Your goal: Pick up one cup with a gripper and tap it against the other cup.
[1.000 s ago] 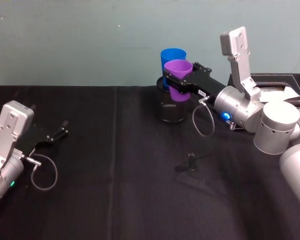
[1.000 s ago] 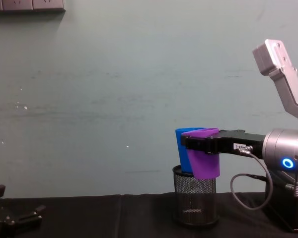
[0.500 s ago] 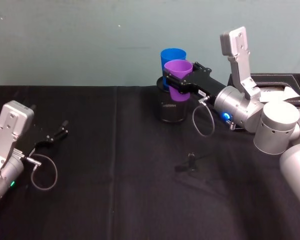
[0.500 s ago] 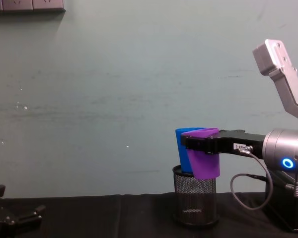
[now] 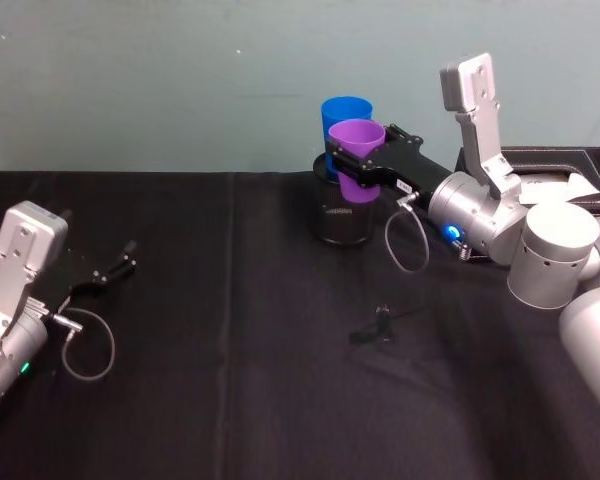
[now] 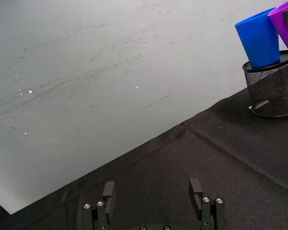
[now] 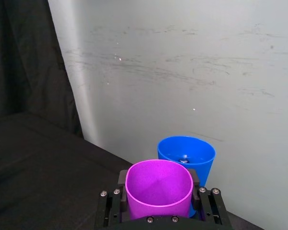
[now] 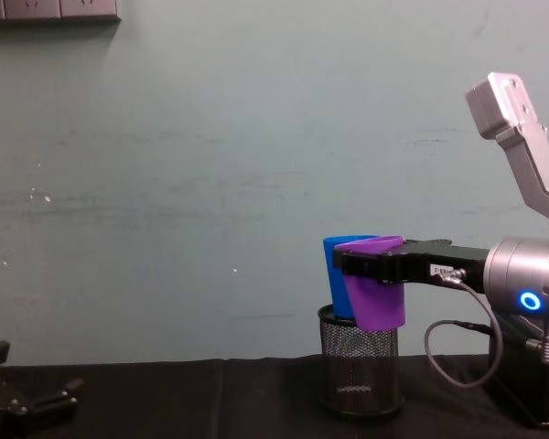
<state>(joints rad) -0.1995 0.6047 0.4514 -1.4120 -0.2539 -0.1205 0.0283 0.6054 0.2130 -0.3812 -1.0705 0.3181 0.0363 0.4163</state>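
Clasped mid-wall in the right gripper [image 5: 360, 158], one finger pressed to each side: the purple cup [image 8: 377, 309], mouth up, tipped a little, hanging in the air over the near rim of the black mesh holder [image 8: 359, 370], close to the tabletop's [image 5: 230, 380] far edge and right of its middle. Planted on top of that holder, leaning slightly toward the left edge: the blue cup [image 5: 342, 108], long axis close to upright like the purple one's. Matters most here — lies just beyond the purple cup, toward the far edge and a shade toward the left, almost straight along the line of the gripper's reach, as seen from the right wrist. Overlaps the purple wall when seen from the chest, so cannot tell whether already touching or just apart. Judging by that, calls for no more than a short push forward along the forearm's line, wall against wall, with no lift and no turn. Risks, if driven hard, rocking the blue cup on its holder or shoving the holder toward the far edge. Nearer by far to both cups than the left gripper [image 5: 113, 264] — parked low by the left edge, well apart, fingers spread and holding nothing.
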